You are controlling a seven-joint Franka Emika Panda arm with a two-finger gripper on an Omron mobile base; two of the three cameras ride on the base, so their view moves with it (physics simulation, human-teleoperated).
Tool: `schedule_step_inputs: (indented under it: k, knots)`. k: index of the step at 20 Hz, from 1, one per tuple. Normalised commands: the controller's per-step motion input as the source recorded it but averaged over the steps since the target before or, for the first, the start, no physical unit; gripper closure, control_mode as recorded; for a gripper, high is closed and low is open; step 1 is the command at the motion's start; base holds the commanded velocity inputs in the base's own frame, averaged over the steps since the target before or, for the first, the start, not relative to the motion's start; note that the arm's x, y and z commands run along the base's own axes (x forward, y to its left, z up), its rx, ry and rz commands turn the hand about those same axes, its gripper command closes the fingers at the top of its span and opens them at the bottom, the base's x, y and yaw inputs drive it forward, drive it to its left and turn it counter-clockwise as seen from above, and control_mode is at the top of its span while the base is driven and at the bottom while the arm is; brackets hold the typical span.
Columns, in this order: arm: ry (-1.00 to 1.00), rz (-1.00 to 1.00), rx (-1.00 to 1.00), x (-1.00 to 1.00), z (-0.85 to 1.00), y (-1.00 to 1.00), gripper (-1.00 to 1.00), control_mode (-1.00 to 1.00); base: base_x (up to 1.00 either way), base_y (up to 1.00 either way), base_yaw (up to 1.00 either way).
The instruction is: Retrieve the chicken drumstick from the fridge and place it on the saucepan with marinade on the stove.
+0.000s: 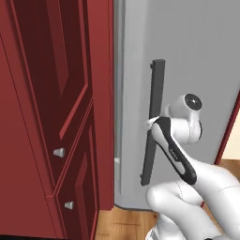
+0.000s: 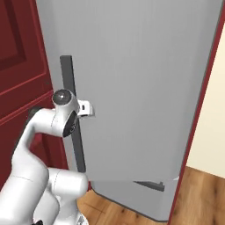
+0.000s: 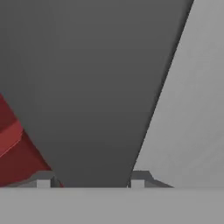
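fridge (image 1: 197, 70): tall grey appliance, plain flat front, standing upright just beside dark red cabinet panels. its door is sitting slightly ajar in the right base view, the lower edge swinging out over the wood floor. long dark vertical bar handle (image 1: 154, 117) running down the door's left side.

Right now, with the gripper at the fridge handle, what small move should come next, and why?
Probably keep the grip on the handle and pull the door further open. In the hand view the dark bar sits between the two fingertips, and the fridge door looks barely open, so the pulling should go on with a firm hold.
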Motion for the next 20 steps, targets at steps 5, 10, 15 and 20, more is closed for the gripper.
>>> schedule_step_inputs:
  k: [5, 10, 15, 20]
  knots:
    - [-0.15, 0.38, 0.3, -0.31, 0.14, -0.75, 1.0, -1.0, 0.0, 0.0, 0.0]
    - [0.11, 0.3, 0.16, 0.12, 0.25, -0.54, 1.0, -1.0, 0.0, 0.0, 0.0]
    - [0.0, 0.24, 0.14, 0.3, 0.0, -0.33, 1.0, -1.0, 0.0, 0.0, 0.0]
    - [-0.07, 0.07, 0.01, -0.13, 0.01, -0.11, -1.0, -1.0, 0.0, 0.0, 0.0]
